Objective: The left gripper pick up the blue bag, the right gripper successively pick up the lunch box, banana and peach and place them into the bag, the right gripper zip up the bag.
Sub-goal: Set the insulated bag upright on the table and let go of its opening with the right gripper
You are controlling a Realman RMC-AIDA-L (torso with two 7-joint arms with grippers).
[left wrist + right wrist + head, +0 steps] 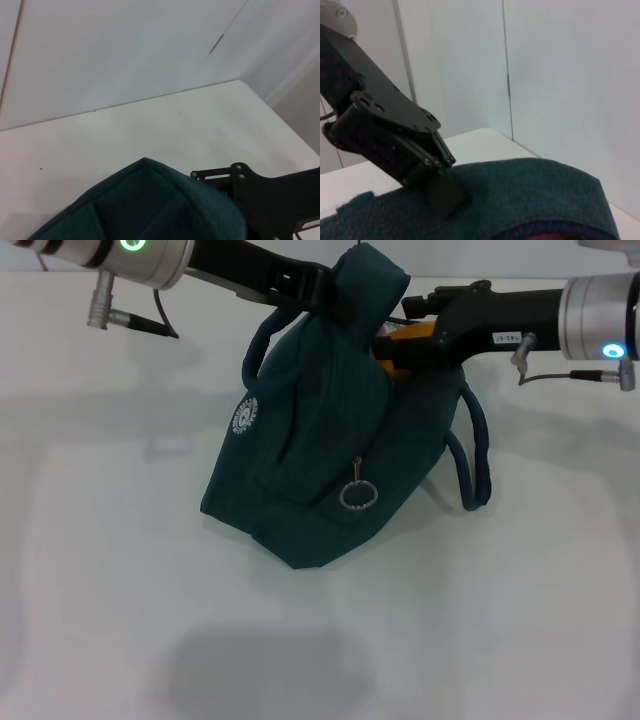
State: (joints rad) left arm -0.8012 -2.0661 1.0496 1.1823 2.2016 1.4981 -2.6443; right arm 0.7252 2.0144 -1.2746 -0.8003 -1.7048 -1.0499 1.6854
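Left gripper (322, 288) jaws clamped on blue bag (330, 450) top, upper centre; bag hangs upright. Right gripper (420, 335) jaws opening at bag rim; yellow item inside bag.

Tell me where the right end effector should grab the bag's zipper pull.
Grip the metal ring hanging on the front of the bag. Come from the front and pinch across its flat faces; it lies against the fabric, so there looks to be little room.
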